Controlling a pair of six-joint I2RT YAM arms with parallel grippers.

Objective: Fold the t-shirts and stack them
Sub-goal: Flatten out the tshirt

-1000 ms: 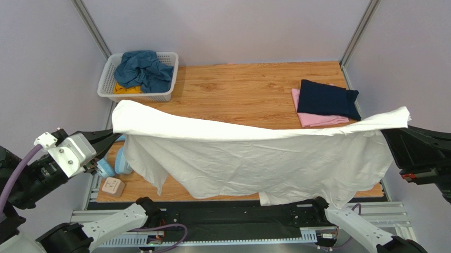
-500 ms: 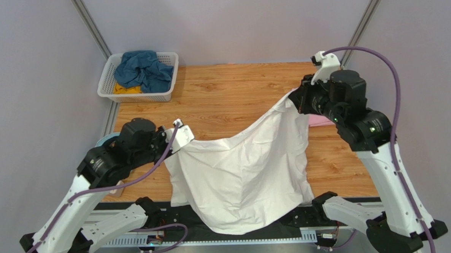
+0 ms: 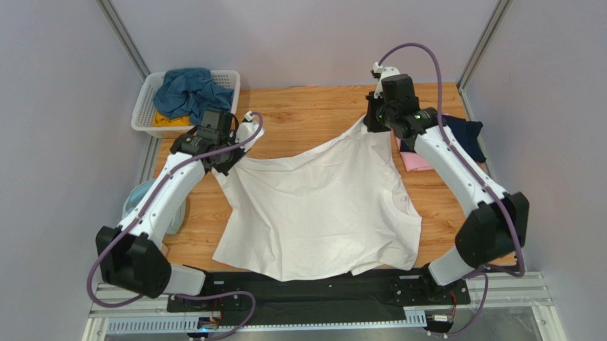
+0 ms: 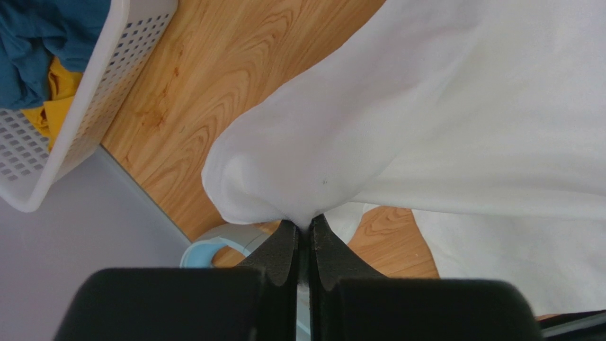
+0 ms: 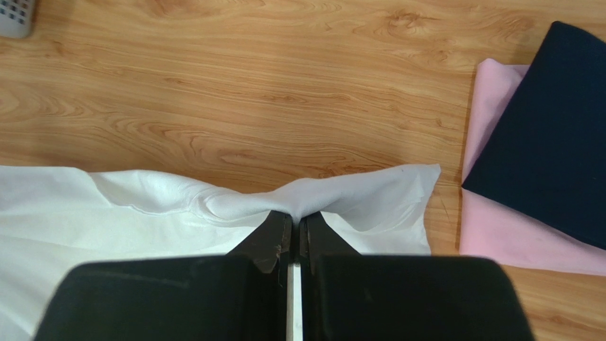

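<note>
The white t-shirt (image 3: pixel 316 208) is lying spread mid-frame, its lower hem hanging off the table (image 3: pixel 312 112). Its upper edge is running left to right between the left gripper (image 4: pixel 304 231) and the right gripper (image 5: pixel 293 217), each clenching a corner, and the cloth is trailing down-frame from both.

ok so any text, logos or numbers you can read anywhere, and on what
None can be read.
The white shirt, navy shirt, pink shirt and basket show no print.
The grey thing at the corner of the right wrist view is the basket, and its marks are holes.
</note>
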